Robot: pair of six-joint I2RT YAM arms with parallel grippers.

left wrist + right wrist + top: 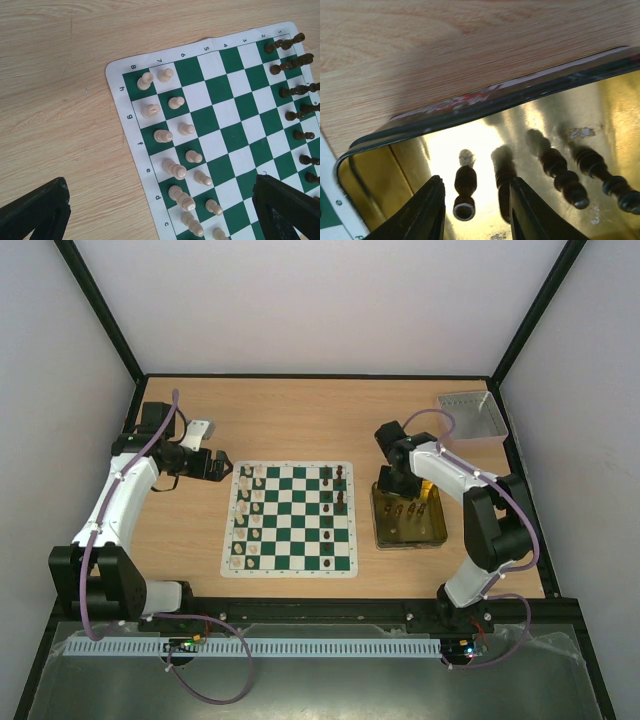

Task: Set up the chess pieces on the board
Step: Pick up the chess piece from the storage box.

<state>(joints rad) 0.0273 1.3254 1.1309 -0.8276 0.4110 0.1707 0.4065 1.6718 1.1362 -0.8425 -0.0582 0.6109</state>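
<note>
Progress: cream pieces (176, 103) stand in two files along the left edge of the board (290, 525) — that side looks complete, or close to it. Dark pieces (335, 490) line the board's right edge only in part: the far squares are filled and the near ones look thin. An exact count isn't readable.

Tin (432, 530) sits on the counter (300, 410) just right of the board. At least four dark pieces lie on its floor in the right wrist view. Judgement: well past halfway. What's left is moving the tin's dark ones over to the board's right side.

Right arm: folded over, reaching down into the tin. Right tool (476, 181) has its jaws part way apart, straddling a lying piece (465, 187), with a second piece just beside one finger. There is a gap either side of the straddled piece, so nothing looks gripped. Likely step is picking that piece.

Left arm: stretched along the counter left of the board. Left tool (212, 464) sits off the board's far-left corner, jaws spread fully, empty — its camera looks over the cream side.
</note>
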